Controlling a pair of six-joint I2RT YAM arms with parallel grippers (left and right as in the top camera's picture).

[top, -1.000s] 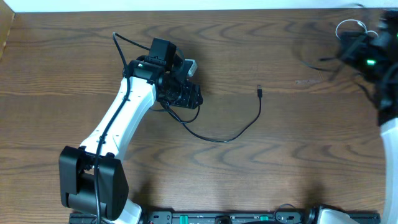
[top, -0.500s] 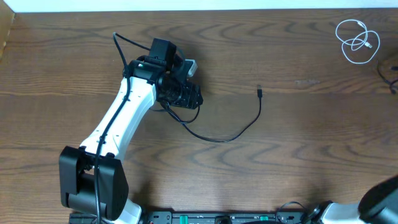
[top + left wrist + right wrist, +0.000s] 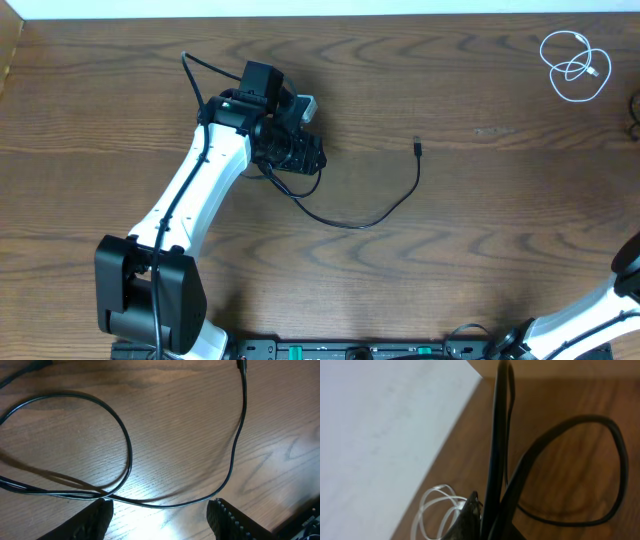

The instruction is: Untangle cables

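Observation:
A thin black cable [image 3: 360, 224] lies across the middle of the table and ends in a small plug [image 3: 417, 148]. My left gripper [image 3: 297, 158] hovers over its other end. In the left wrist view this black cable [image 3: 231, 460] forms a loop and crosses just beyond the open left gripper [image 3: 160, 510], which holds nothing. The white cable [image 3: 573, 67] lies coiled at the far right corner. In the right wrist view my right gripper [image 3: 487, 520] is shut on another black cable [image 3: 496, 450], which rises from the jaws and loops to the right; the white cable [image 3: 432, 505] lies behind.
The table's far edge meets a white wall [image 3: 380, 425]. Only a piece of the right arm [image 3: 630, 275] shows at the overhead view's lower right. A thicker cord [image 3: 190, 70] runs from the left arm.
The right arm has left the far right corner of the overhead view, uncovering the white coil. The left arm and the middle black cable have not moved.

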